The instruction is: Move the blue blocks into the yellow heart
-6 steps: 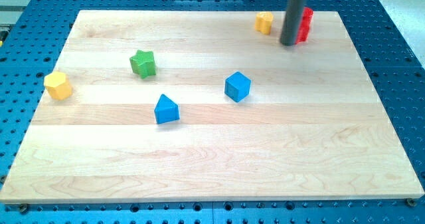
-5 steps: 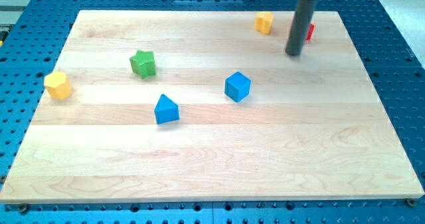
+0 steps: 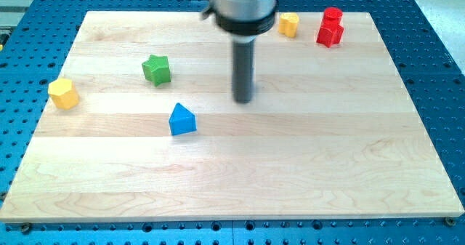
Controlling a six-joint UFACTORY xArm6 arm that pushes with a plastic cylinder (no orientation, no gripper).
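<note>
- Down on the wooden board (image 3: 305,165) sits my tip (image 3: 243,99), a bare rod with nothing gripped.
- Blue perforated table (image 3: 436,70) surrounds the board.
- Blue triangular block (image 3: 182,120) lies to my tip's left, slightly lower in view; the yellow heart-like block (image 3: 289,24) lies above-right.

One camera view only — high above the board's (image 3: 240,172) near edge, looking down and across, all four corners showing.
</note>
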